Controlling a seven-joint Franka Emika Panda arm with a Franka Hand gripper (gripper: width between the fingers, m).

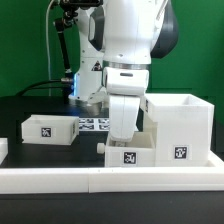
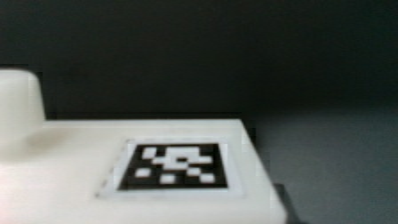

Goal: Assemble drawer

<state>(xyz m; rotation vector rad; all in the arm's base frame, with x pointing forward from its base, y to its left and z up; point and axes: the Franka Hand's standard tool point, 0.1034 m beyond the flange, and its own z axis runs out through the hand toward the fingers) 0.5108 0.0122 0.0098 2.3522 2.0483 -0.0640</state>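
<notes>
Green backdrop (image 1: 25, 40), black tabletop (image 1: 20, 106), dark stand (image 1: 62, 45) at the rear; soft even light

White on the open drawer box (image 1: 182, 118), black-and-white pixel tag (image 1: 180, 153) on its front. Same white, same tag pattern on the flat panel (image 1: 128, 152) and the smaller drawer piece (image 1: 50, 128). Solid black across the tabletop (image 1: 30, 105). Green on the backdrop (image 1: 25, 50).

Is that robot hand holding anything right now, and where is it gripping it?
It cannot be told. The gripper is down inside a small tagged white part, but its fingertips are hidden, so no hold shows.
</notes>
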